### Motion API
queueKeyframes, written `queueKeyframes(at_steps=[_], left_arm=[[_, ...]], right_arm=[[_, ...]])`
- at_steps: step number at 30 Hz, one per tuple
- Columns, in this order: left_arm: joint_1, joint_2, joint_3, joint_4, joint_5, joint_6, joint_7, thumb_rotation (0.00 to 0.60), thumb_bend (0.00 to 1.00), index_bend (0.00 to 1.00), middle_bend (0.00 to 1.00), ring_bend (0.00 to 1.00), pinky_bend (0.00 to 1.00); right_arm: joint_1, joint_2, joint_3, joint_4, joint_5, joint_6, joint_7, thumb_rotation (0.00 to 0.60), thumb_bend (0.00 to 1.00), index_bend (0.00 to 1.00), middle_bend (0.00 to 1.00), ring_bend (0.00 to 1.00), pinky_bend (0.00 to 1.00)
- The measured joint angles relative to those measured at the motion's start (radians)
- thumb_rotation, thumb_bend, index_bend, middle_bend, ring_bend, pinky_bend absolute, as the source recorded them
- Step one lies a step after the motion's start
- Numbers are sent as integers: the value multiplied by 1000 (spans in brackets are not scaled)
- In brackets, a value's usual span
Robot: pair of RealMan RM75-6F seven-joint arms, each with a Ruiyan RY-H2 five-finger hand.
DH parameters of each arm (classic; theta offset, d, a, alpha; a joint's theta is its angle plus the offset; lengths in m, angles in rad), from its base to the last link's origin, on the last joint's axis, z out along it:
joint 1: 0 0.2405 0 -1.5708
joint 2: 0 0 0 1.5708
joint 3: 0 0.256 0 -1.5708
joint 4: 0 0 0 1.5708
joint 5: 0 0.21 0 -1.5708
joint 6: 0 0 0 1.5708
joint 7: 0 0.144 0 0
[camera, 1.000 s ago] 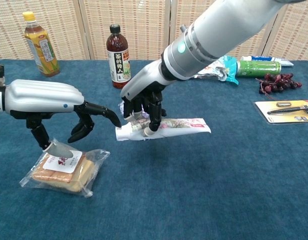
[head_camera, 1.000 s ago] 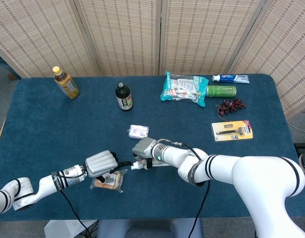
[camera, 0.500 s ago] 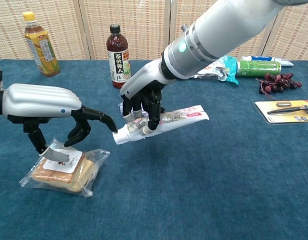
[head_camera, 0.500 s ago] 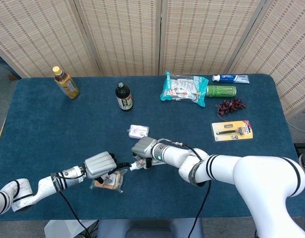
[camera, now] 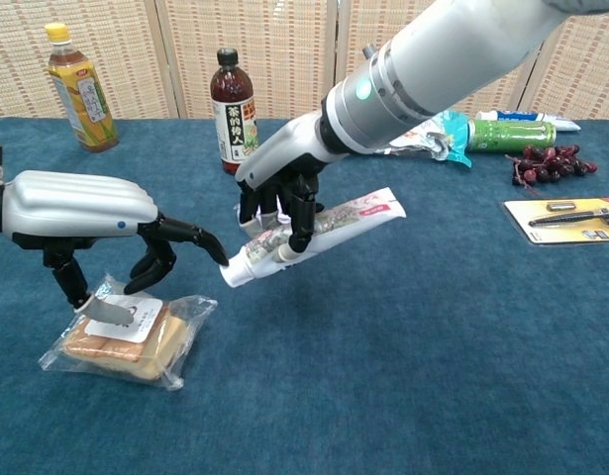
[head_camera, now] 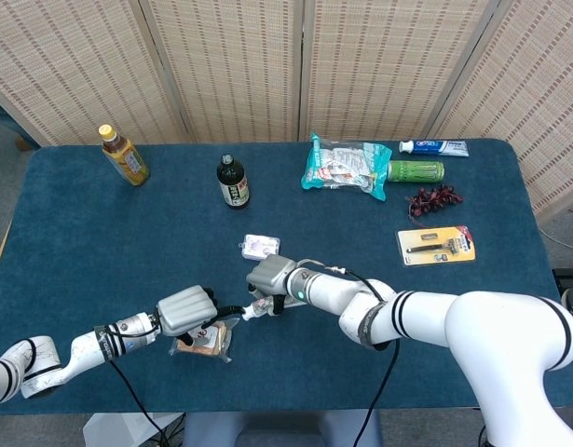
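Since a second ago I have tipped the tube (camera: 314, 236): it hung nearly level then, and now it still hangs clear of the table (camera: 433, 356), tilted with its capped end down toward my left and its crimped end raised toward my right. My right hand (camera: 279, 193) grips the tube around its middle, fingers wrapped over the top and thumb against its near side. My left hand (camera: 86, 213) has drifted a little lower and closer, and one of its outstretched fingertips (camera: 217, 253) now sits right at the cap of the tube, touching it or just short of it; I cannot tell which. That left hand grasps nothing, its fingers spread and half curled, and it hovers directly over the bagged sandwich (camera: 126, 336), which lies flat on the table beneath it, with the thumb tip down at the label on the wrapper. From the head view the tube is mostly hidden under my right hand (head_camera: 270, 277), just right of my left hand (head_camera: 186, 308). Behind the two hands stands the dark tea bottle (camera: 233, 111), and the yellow-capped tea bottle (camera: 76, 87) stands well off toward the far left corner.
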Motion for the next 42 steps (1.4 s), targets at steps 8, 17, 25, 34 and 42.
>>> queueKeyframes(at_steps=[8,17,25,34,42], left_arm=[[-5,6,-1,-6,-5,-10,5,600,232,174,626,531,382],[-8,12,-1,-15,-10,-20,11,600,233,174,626,531,381],[-12,12,-2,-19,-13,-29,14,600,232,174,626,531,381],[-14,13,-1,-19,-15,-32,13,600,232,174,626,530,382],[-15,15,-5,-20,-18,-32,14,600,232,174,625,528,380]], right_arm=[[-20,12,16,-11,-13,10,0,600,1000,998,833,782,513],[-44,26,34,-23,-23,25,-1,600,1000,1000,840,793,513],[-61,34,44,-26,-27,34,-4,600,1000,1000,843,797,513],[-84,45,67,-34,-37,36,-2,600,1000,1000,846,802,513],[-98,49,81,-38,-43,40,-1,600,1000,1000,846,805,513]])
